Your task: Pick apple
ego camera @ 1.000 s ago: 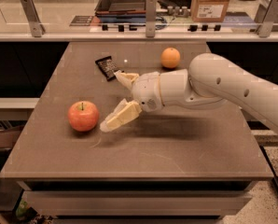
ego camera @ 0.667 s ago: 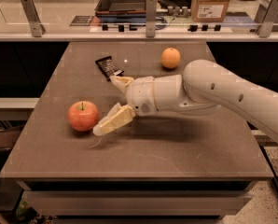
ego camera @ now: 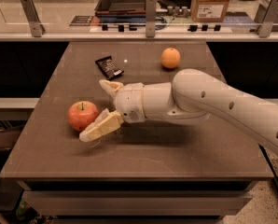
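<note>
Pincer (ego camera: pixel 94 109) spread wide beside apple (ego camera: pixel 81 115); lower finger (ego camera: pixel 100 126) hides apple's edge; arm (ego camera: pixel 213 101) cut off at frame edge.

The apple (ego camera: pixel 82 115), round and red-pink with a yellowish blush, stands stem up near the left edge of the table (ego camera: pixel 176 157). My pincer (ego camera: pixel 95 109) is just beside it, fingers spread.

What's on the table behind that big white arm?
An orange and a small dark packet lie behind the arm. The part of the table directly under the arm is hidden. The open pincer is at the arm's end, right next to the apple.
</note>
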You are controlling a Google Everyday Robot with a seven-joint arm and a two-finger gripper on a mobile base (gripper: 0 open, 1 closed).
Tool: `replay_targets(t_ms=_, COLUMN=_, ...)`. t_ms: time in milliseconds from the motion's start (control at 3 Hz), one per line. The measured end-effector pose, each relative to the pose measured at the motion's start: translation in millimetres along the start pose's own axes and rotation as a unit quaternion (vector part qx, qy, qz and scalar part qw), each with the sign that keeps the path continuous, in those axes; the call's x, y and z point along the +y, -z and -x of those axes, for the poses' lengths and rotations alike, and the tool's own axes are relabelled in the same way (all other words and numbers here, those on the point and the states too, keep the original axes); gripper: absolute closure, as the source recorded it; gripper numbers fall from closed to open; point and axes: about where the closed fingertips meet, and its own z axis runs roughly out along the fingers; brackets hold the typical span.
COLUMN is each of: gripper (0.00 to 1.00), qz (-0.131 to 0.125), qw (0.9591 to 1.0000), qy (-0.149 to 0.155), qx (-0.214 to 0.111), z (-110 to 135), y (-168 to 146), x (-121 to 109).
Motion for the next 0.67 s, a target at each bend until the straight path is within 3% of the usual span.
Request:
replay_targets(t_ms=333, gripper=0.00, qz=-0.002, qw=0.9998, qy=-0.007, qx=-0.017, z=-1.4, y=-10.3, x=7.8)
replay_targets(t_ms=667, gripper=0.18, qz=-0.001, qw=0.9997, qy=-0.006, qx=-0.025, z=-0.3, y=-19.5, x=17.0)
